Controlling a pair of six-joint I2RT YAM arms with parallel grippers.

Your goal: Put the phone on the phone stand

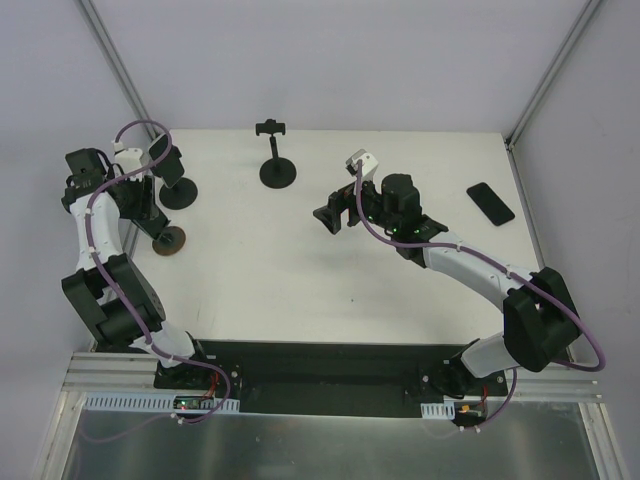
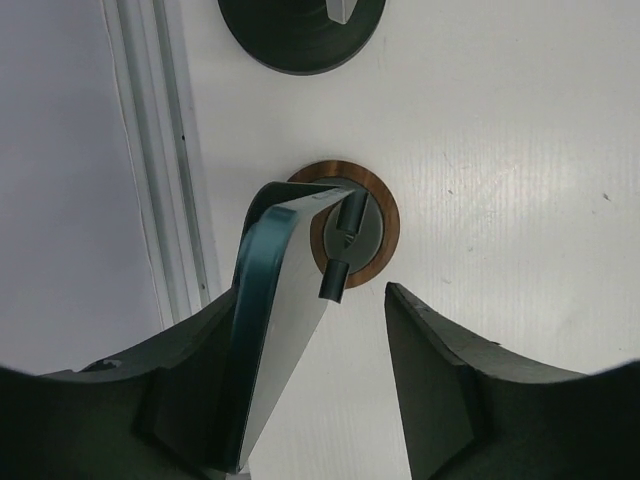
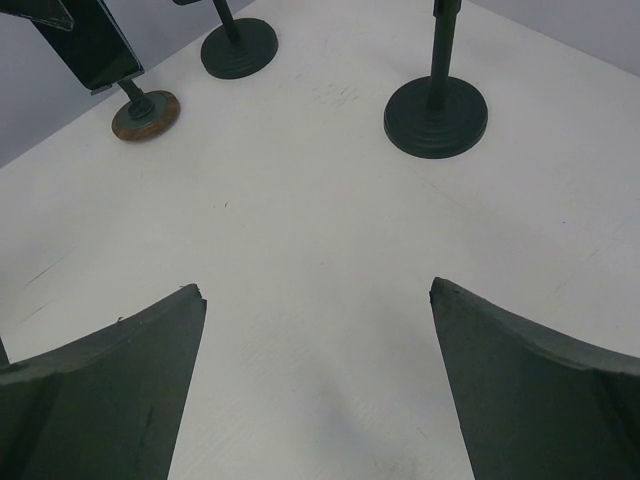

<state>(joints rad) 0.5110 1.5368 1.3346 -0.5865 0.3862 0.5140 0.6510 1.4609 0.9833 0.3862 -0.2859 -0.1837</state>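
A dark phone [image 2: 285, 300] with a teal edge stands tilted on the stand with the round brown base [image 2: 385, 215]. It also shows in the right wrist view [image 3: 90, 40] above that base [image 3: 145, 115]. My left gripper [image 2: 315, 300] is open around it: the phone lies against the left finger, and the right finger [image 2: 430, 370] is clear of it. In the top view the left gripper [image 1: 150, 212] hides part of this phone, beside the brown base [image 1: 168, 240]. A second black phone [image 1: 490, 203] lies flat at the right. My right gripper [image 1: 328, 215] [image 3: 318, 290] is open and empty over mid-table.
A black-based stand [image 1: 178, 193] [image 3: 238, 48] stands just behind the brown one, with a dark holder on top. Another black stand [image 1: 277, 172] [image 3: 435, 115] with a clamp stands at the back centre. The enclosure wall and rail [image 2: 160, 150] run close along the left.
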